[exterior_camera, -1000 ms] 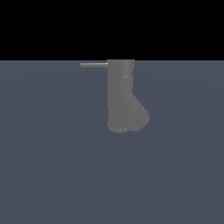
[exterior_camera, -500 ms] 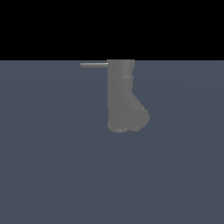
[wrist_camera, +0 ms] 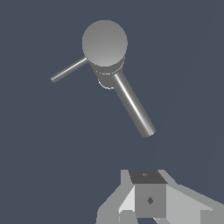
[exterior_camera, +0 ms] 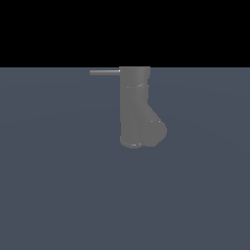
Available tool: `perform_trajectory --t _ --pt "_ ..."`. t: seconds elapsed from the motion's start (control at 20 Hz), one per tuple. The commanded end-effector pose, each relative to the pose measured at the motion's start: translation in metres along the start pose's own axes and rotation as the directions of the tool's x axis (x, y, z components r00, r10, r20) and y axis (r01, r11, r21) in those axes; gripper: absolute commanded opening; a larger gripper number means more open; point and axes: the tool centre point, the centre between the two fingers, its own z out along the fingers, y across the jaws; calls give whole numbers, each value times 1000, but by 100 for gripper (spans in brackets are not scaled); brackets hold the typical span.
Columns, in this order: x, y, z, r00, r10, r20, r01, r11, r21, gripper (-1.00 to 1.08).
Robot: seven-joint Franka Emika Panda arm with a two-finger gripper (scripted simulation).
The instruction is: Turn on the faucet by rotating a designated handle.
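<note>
Flat slate floor (exterior_camera: 58, 195), faucet (exterior_camera: 134, 105) and handle (exterior_camera: 104, 72) unmoved, fingers (wrist_camera: 151, 199) apart from handle, grip state unclear

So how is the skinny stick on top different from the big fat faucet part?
The handle is a thin straight rod; the faucet body is a much thicker cylinder. The handle sticks out sideways from the top, toward the exterior view's left, while the faucet body stands upright. The handle stays even along its length; the faucet bulges into a rounded stub at its lower end. Both are plain metallic grey.
</note>
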Motion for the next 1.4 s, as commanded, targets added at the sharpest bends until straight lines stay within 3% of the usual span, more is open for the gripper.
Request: perform_trajectory --t 0.0,0.3,0.65,1.0,1.35 --pt "12 -9 6 998 60 -2 -60 998 1 -100" --pt "39 -32 22 980 199 -5 -199 980 2 -100" --pt "69 -58 45 934 357 -10 -357 934 3 -100" --pt "97 -84 73 864 504 -16 -504 864 6 -100" --pt "123 -111 106 770 637 -22 -637 770 10 -100"
